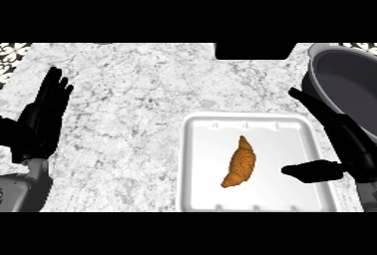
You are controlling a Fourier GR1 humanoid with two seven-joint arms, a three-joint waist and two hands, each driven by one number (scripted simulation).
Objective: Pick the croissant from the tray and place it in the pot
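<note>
I see the croissant point(240, 163) lying on the white tray point(206, 149), roughly at the tray's middle, long axis running near-vertical in the head view with a slight curve, its lower tip angled toward the view's left. Nothing is touching it. My right hand point(346, 144) sits over the tray's right side: fingers straight and extended up toward the pot, thumb point(313, 172) spread out toward the croissant, its tip just beside the pastry but apart from it. The hand is spread wide and has hold of nothing. The tray rests on the speckled white-grey counter point(140, 99), in the lower right part of the view. The pot point(346, 84), dark grey inside with a lighter rim, stands at the upper right, just beyond the tray's far right corner; part of it is cut off by the view's edge, and the right hand's fingertips are just left of its rim in this view. My left hand point(44, 114) rests at the left edge, fingers straight and pointing up, holding nothing, well apart from tray and croissant.
</note>
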